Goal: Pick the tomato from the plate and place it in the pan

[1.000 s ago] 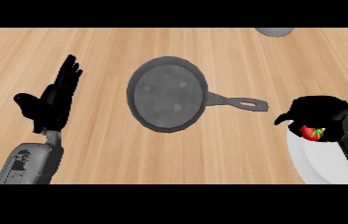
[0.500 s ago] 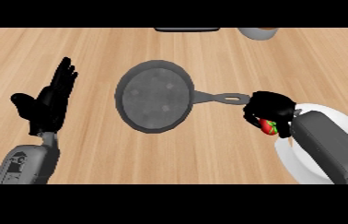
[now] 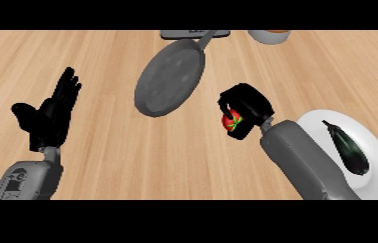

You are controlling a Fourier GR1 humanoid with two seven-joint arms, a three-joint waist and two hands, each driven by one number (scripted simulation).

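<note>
My right hand (image 3: 246, 104) is curled round a red tomato (image 3: 232, 122) with a green stem, holding it over the wooden counter just right of the pan. The grey pan (image 3: 169, 78) lies in the upper middle, its handle pointing up and right toward the back edge. The white plate (image 3: 341, 128) sits at the right edge, partly hidden by my right forearm, and a dark eggplant (image 3: 347, 149) lies on it. My left hand (image 3: 50, 114) rests open at the left with fingers up.
A grey object (image 3: 193, 34) lies at the back edge behind the pan's handle. A light-coloured bowl (image 3: 269, 36) stands at the back right. Bare wooden counter (image 3: 148, 152) spreads below the pan.
My right hand has carried the tomato left, off the plate and close to the pan. The pan has turned and now lies with its handle up; the eggplant shows.
</note>
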